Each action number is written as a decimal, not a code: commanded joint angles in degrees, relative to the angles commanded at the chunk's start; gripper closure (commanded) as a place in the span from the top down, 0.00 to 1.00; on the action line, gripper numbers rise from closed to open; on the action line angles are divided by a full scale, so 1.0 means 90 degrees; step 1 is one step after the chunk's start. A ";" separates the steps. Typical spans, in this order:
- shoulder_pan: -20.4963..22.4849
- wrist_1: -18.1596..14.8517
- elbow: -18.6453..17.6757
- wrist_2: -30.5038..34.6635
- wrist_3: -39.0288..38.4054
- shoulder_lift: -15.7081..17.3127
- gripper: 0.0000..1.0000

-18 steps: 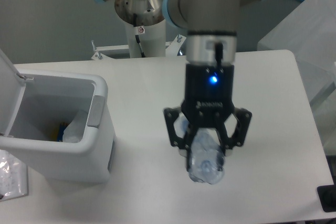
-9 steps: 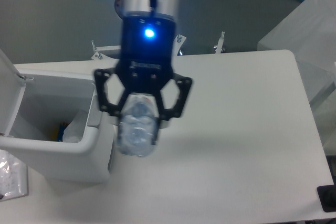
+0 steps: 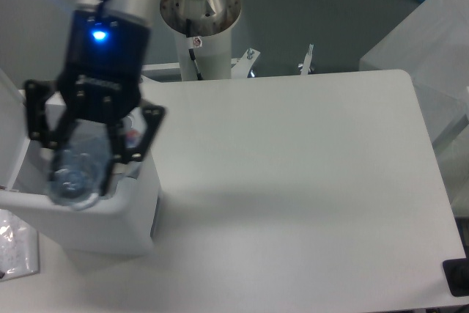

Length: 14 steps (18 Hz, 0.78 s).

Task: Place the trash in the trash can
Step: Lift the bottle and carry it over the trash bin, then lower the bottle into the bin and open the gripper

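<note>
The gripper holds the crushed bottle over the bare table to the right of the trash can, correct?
Not quite. In the camera view the gripper does hold the crushed bottle, but over the open trash can, not over the bare table beside it.

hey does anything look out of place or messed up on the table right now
One thing: a crumpled clear wrapper lies at the left edge, outside the trash can. The end effector holds the crushed bottle over the can.

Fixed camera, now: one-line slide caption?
Hand holds crushed bottle over the open white trash can.
</note>
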 joint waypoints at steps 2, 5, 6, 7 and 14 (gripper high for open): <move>-0.0089 0.0000 -0.0254 0.0000 0.0039 0.0019 0.55; -0.0128 0.0010 -0.0479 0.0000 0.0049 0.0068 0.55; -0.0148 0.0010 -0.0509 0.0000 0.0059 0.0068 0.55; -0.0148 0.0000 -0.0547 0.0000 0.0059 0.0068 0.55; -0.0255 -0.0010 -0.0850 0.0010 0.0059 0.0166 0.60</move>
